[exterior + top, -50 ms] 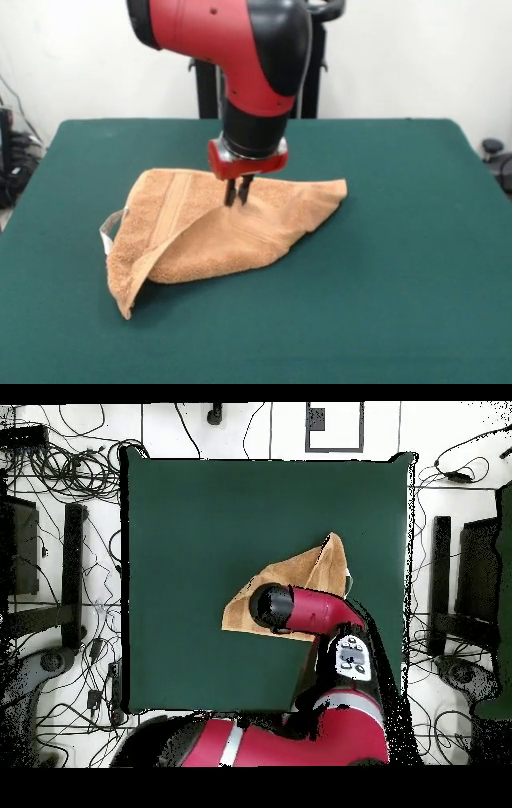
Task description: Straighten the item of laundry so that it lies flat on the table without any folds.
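Note:
The item of laundry is a light orange-tan towel lying crumpled and folded over itself on the green table, left of centre. A woven band runs down its left part, and a white tag sticks out at its left edge. My gripper comes straight down onto the towel's upper middle, its two fingers close together and pinching a ridge of cloth that rises toward them. In the overhead view the towel shows partly, and the arm hides the gripper and the towel's near part.
The green table stretches well past the towel on every side. Cables, stands and equipment lie on the floor around the table.

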